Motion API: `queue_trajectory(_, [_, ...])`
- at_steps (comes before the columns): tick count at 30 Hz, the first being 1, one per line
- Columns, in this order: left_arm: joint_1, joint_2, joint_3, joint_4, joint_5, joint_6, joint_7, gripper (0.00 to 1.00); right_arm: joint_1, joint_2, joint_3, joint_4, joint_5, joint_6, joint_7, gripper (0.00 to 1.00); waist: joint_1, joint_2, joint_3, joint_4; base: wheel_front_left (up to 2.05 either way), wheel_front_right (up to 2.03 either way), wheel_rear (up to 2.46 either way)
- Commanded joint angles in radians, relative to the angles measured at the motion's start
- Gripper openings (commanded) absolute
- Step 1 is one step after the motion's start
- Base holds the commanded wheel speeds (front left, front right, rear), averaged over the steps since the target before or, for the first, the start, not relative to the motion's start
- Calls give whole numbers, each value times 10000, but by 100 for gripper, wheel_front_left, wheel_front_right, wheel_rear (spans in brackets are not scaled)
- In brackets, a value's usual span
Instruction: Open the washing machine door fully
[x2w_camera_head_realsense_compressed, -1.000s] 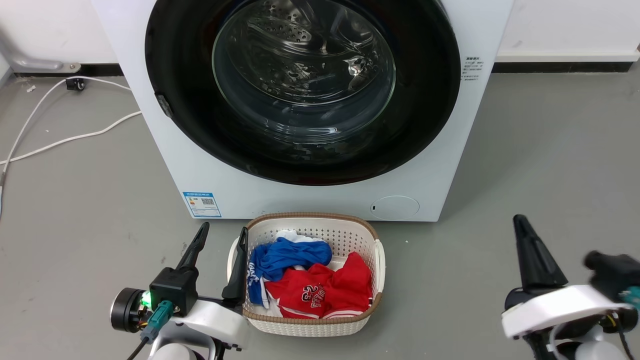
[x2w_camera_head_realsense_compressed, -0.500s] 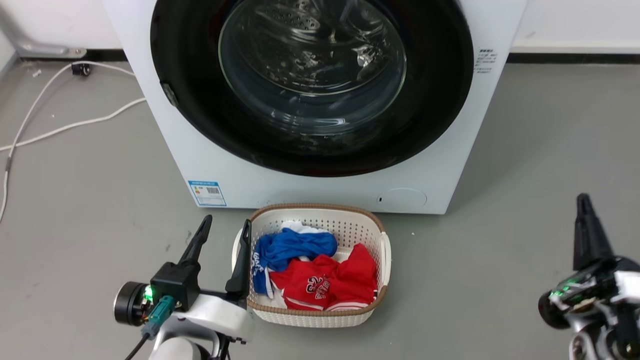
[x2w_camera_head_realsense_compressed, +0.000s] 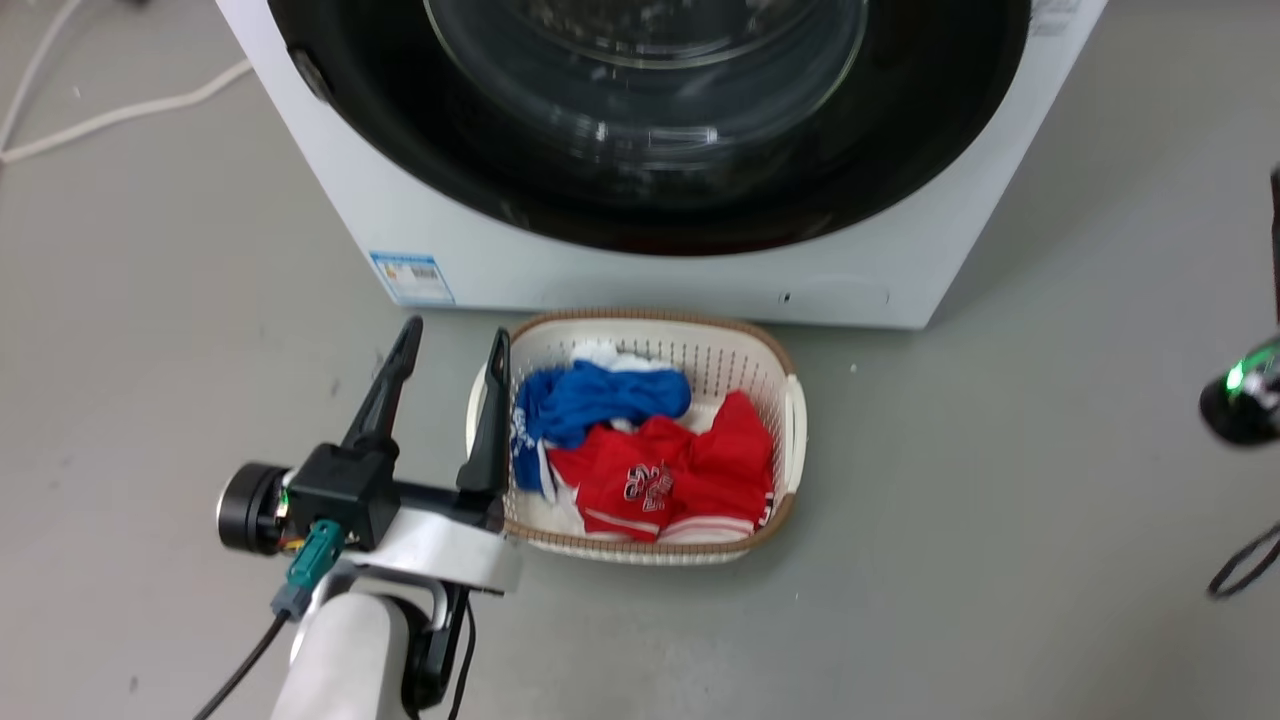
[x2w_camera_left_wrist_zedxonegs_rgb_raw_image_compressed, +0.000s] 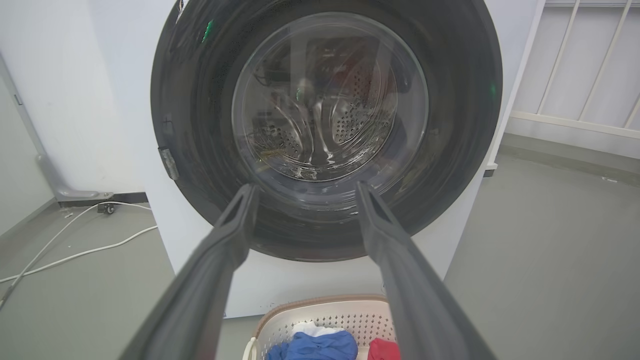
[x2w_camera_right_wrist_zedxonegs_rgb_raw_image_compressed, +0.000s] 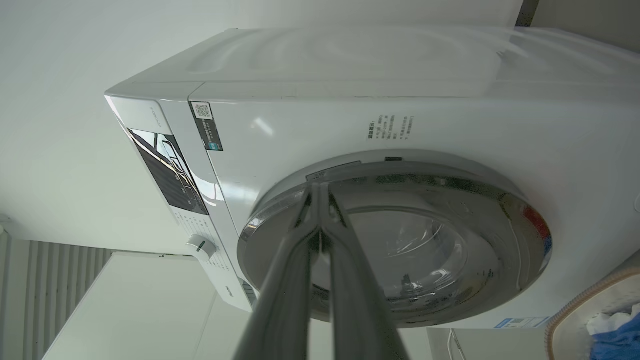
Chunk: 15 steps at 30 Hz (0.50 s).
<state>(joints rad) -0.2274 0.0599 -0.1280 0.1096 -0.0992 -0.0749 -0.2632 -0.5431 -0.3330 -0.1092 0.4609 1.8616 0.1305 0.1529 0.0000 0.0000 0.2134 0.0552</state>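
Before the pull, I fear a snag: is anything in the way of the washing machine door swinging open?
The laundry basket stands on the floor before the machine, but looks lower than the rim of the washing machine door.

White washing machine (x2w_camera_head_realsense_compressed: 385, 225); washing machine door (x2w_camera_left_wrist_zedxonegs_rgb_raw_image_compressed: 200, 125) black-rimmed, clear glass. Cream perforated basket (x2w_camera_head_realsense_compressed: 730, 365), brown rim. Blue garment (x2w_camera_head_realsense_compressed: 600, 395); red jersey (x2w_camera_head_realsense_compressed: 680, 475), white print.
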Motion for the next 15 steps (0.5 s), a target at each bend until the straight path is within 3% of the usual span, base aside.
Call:
queue_trajectory(1, [-234, -26, -41, -92, 68, 33, -23, 100, -531, -232, 239, 284, 87, 4, 205, 0, 0, 0, 535, 100, 0, 0, 0])
queue_trajectory(8, [-605, -67, -188, -439, 61, 96, -25, 100, -3113, -1129, 1838, 2240, -67, 4, 1150, 0, 0, 0, 1288, 297, 0, 0, 0])
queue_trajectory(15, [-985, -84, -435, -640, 95, 91, -25, 100, -5502, -1456, 3054, 3688, -361, 4, 1830, 0, 0, 0, 1908, 564, 0, 0, 0])
